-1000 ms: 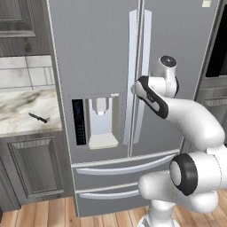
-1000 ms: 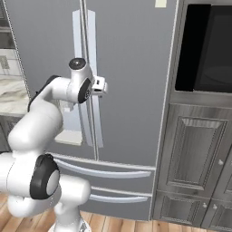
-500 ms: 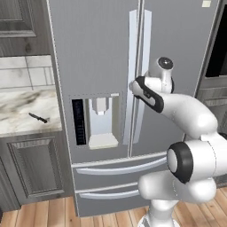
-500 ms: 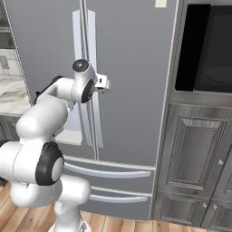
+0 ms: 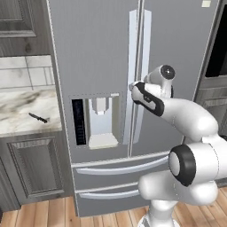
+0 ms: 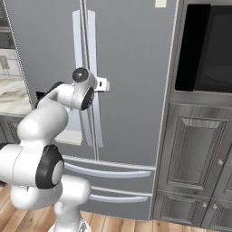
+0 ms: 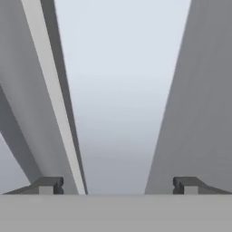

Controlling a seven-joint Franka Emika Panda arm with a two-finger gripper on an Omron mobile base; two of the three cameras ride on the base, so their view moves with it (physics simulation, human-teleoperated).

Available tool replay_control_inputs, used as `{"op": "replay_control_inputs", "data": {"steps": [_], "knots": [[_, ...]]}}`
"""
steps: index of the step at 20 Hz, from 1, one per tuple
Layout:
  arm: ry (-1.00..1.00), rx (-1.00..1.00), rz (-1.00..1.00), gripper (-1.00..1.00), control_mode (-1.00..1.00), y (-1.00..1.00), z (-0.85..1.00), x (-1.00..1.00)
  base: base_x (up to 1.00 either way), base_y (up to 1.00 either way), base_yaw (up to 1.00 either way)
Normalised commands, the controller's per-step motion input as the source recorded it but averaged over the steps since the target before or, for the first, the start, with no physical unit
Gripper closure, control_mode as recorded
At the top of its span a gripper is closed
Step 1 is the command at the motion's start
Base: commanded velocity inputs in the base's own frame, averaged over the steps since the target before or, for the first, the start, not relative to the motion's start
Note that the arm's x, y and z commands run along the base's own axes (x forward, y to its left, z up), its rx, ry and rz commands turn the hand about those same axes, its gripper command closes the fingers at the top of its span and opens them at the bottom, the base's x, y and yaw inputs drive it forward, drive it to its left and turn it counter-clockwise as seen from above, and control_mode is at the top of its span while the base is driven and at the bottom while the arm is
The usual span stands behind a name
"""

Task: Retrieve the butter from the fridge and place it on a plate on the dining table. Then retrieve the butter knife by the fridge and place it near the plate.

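On the white-and-brown-veined marble counter (image 5: 24, 113) to the left of the fridge lies the small, thin butter knife (image 5: 38, 117) with its black handle and dark blade, well apart from the arm. Beside it stands the tall grey French-door fridge (image 5: 102, 53), both doors closed, with long pale vertical handles (image 5: 132, 66), a water dispenser panel (image 5: 101, 120) and bottom drawers (image 5: 111, 170). At mid-height, the white arm's two-finger gripper (image 7: 118, 185) sits right at the handles, its dark fingertips (image 7: 49, 185) spread wide, with a pale handle bar between them. To the right are a black wall oven (image 6: 206, 50) and dark grey panelled cabinets (image 6: 195, 154).
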Motion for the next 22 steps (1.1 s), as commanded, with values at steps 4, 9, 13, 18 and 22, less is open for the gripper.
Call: {"op": "replay_control_inputs", "data": {"steps": [4, 9, 13, 18, 22], "knots": [[-0.05, 0.02, 0.01, 1.00, -1.00, 0.00, -0.28, 0.23, 0.00, 0.00, 0.00], [0.00, 0.00, 0.00, 1.00, -1.00, 0.00, -0.04, 0.02, 0.00, 0.00, 0.00], [0.00, 0.00, 0.00, 1.00, -1.00, -0.30, 0.05, -0.43, 0.00, 0.00, 0.00], [0.00, 0.04, 0.00, 1.00, -1.00, -0.80, 0.21, -0.89, 0.00, 0.00, 0.00], [0.00, 0.09, 0.02, 1.00, -1.00, -0.98, 0.08, -1.00, 0.00, 0.00, 0.00]]}}
